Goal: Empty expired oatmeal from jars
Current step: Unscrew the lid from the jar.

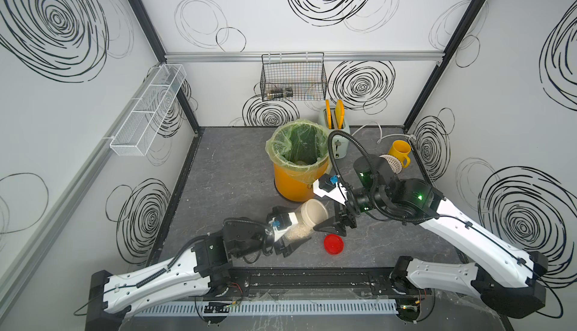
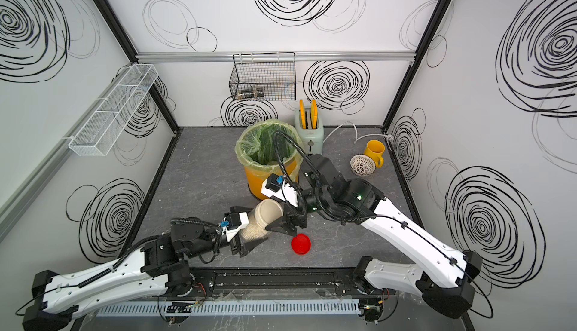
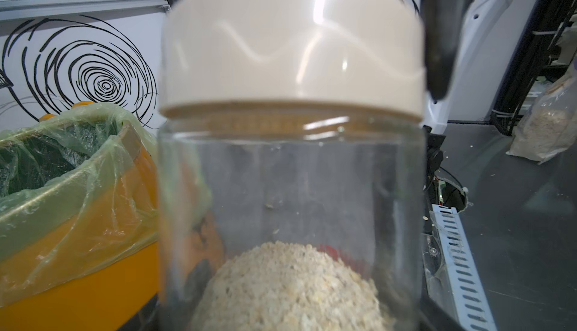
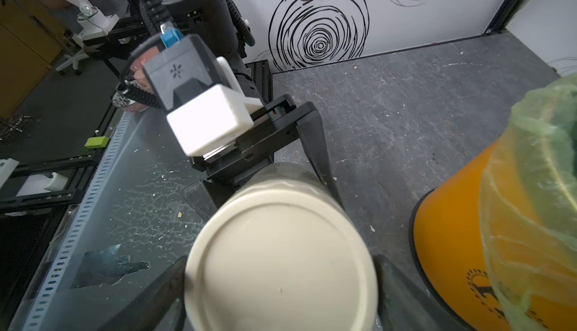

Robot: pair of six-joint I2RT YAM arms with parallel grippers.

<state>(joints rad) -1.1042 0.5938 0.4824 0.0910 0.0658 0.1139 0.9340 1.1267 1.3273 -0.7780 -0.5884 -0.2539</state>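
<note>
One clear jar point(image 3: 290, 173) of pale oatmeal point(image 3: 290, 288) near the orange bucket point(image 1: 290, 184): my left pincer point(image 1: 295, 228) clamps it; right pincer point(image 4: 281, 260) flanks its cream lid point(image 1: 313, 212), grip unclear.

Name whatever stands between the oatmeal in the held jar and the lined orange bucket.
The round cream screw lid closes the clear plastic jar holding the pale oatmeal flakes; the orange bucket's green-lined mouth looks open.

The jar point(image 3: 290, 173) is looming large in both wrist views
Its base is running off the left wrist frame; the cream lid point(image 4: 281, 245) is blurring and getting cropped, leaving the right gripper point(image 4: 281, 260) contact with it unclear.
</note>
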